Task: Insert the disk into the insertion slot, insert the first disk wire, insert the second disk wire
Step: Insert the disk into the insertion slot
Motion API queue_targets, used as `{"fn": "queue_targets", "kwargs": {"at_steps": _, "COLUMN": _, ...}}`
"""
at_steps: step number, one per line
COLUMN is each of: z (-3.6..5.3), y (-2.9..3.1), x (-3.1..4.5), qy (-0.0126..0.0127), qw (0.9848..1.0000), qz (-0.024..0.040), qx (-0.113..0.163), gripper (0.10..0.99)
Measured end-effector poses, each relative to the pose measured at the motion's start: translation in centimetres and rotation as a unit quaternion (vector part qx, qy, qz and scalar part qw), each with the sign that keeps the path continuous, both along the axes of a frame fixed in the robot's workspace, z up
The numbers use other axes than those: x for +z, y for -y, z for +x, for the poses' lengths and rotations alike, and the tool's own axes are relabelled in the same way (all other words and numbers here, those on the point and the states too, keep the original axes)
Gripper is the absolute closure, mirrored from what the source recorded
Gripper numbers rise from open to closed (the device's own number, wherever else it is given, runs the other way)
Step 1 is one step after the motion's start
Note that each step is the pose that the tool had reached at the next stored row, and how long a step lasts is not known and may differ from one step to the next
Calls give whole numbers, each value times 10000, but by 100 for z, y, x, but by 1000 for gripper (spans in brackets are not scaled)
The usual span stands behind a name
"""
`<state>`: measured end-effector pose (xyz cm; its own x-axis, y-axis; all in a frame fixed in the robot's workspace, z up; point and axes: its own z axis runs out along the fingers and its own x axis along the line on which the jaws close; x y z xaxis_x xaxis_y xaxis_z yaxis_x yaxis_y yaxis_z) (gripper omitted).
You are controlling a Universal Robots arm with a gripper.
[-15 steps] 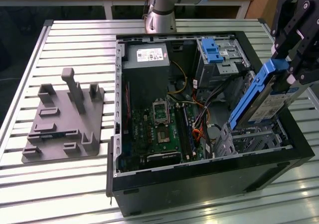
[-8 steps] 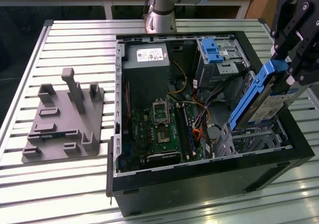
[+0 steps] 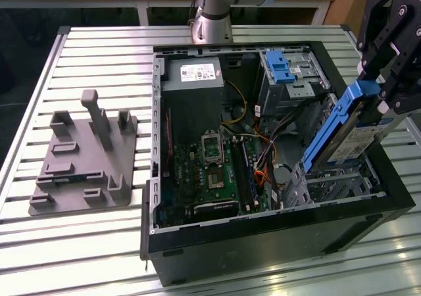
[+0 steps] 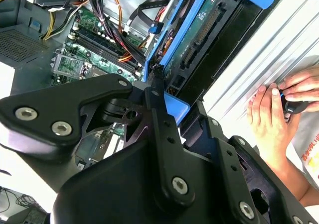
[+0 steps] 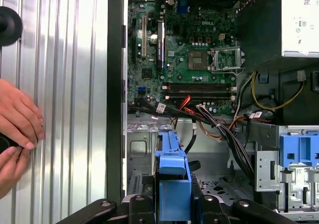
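Exterior view showed the tool (image 3: 385, 92) pinching the upper end of the disk (image 3: 345, 128), held steeply tilted, probably so its lower edge could feed into the insertion slot (image 3: 332, 181) inside the open computer case (image 3: 263, 233) on the counter (image 3: 92, 243). The disk slanted down from the tool, its low end at the slot's mouth, apparently not yet seated.

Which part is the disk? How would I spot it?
Look in the open black computer case, at the exterior view's right. The gripper holds the disk tilted over the grey cage: silver, white-labelled, framed in blue, unlike the plain blue latch.
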<state>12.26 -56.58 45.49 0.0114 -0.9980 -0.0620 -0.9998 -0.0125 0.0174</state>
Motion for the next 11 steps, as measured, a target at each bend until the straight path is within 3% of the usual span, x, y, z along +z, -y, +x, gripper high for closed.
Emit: {"fn": "queue_targets", "kwargs": {"at_steps": 11, "z": 2, "y": 0, "x": -36, "qy": 0, "qw": 10000, "qz": -1, "qx": 0, "gripper": 722}}
